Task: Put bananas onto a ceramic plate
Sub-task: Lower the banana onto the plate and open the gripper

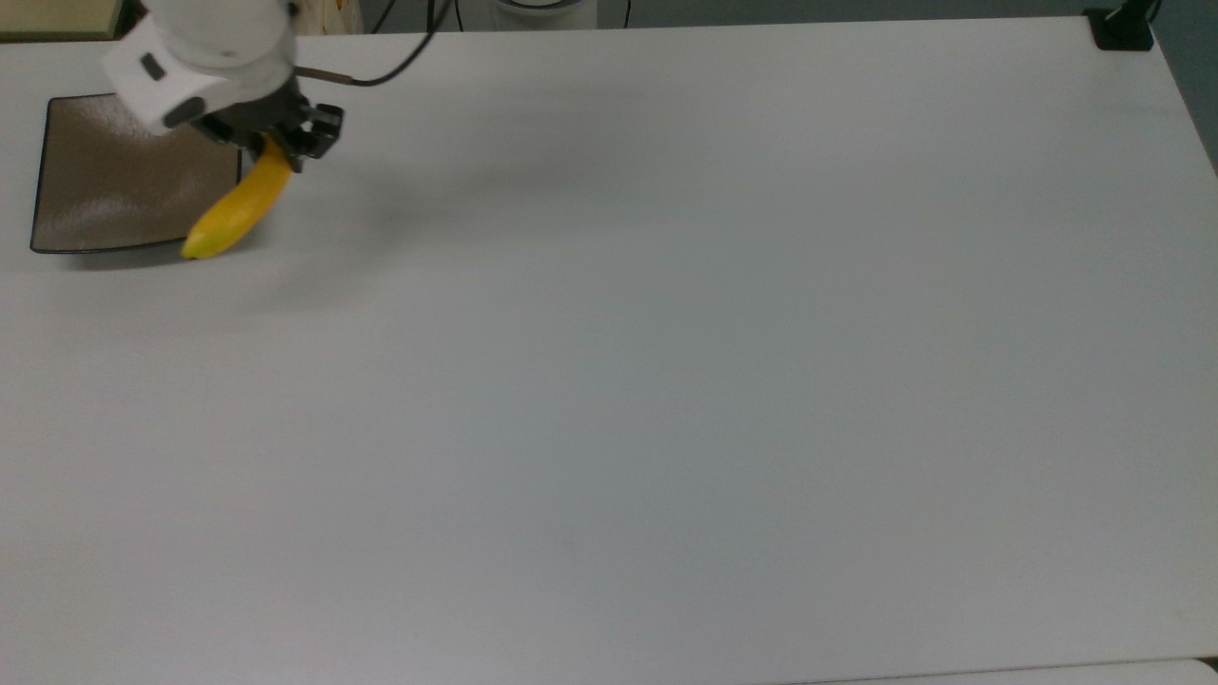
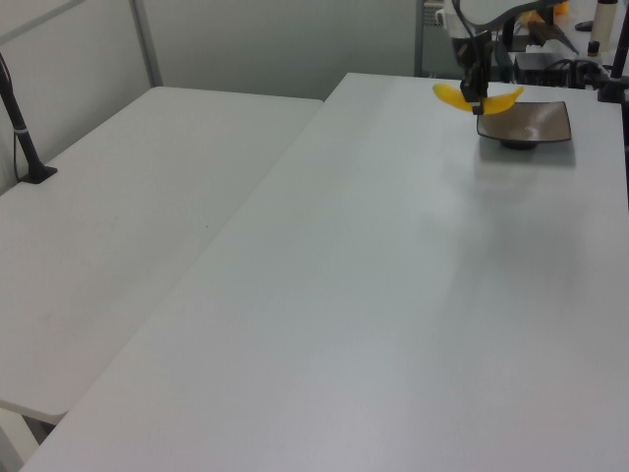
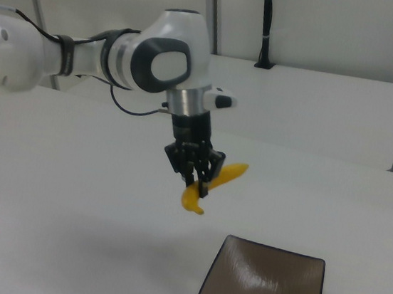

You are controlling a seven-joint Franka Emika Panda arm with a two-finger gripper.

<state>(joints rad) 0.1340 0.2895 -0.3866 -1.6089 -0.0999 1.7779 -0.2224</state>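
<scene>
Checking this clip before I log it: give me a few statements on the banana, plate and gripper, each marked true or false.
1. The gripper is shut on the banana. True.
2. The banana lies flat on the plate. False: it hangs in the air, clear of the plate, as the right view shows.
3. The plate has nothing on it. True.
4. In the top view the plate sits at the table's right edge. False: it sits near the top view's left edge.
5. The gripper holds the banana near its middle. True: in the left view both ends stick out either side of the gripper.
</scene>
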